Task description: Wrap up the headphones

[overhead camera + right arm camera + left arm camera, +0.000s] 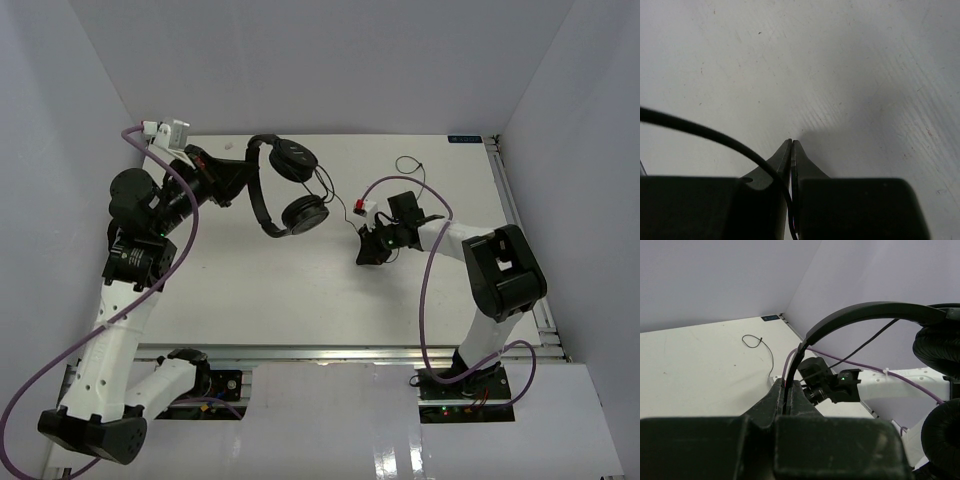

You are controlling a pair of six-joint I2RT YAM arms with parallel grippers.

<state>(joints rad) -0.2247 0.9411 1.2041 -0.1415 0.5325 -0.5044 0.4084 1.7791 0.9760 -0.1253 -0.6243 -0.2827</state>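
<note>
Both end effectors are clamped shut, each on a different part of the headphones (303,213). The left end effector (250,178) has its fingers pressed together on the thin headband (252,195). In the left wrist view the band rises out of the closed tips (788,387) and arcs away to the right. The two padded ear cups (940,347) hang at the right edge of that view.

From above, the headphones sit over the far middle part of the table (250,290). They lie between the two arms, with the headband toward the left arm and the cups facing the right one. They appear to be held up off the surface, though the pictures do not make that certain.

The right end effector (364,256) is low over the table, to the right of the cups and apart from them. Its jaws meet at the tips (791,142), and the thin black cord (715,136) sweeps in from the left and slips down between them, so it is pinched on the cord. Farther back, the free end of the cord lies on the table in a small loop (405,163), also seen from the left wrist (752,341).

A purple cable (430,290) trails along the right arm.
</note>
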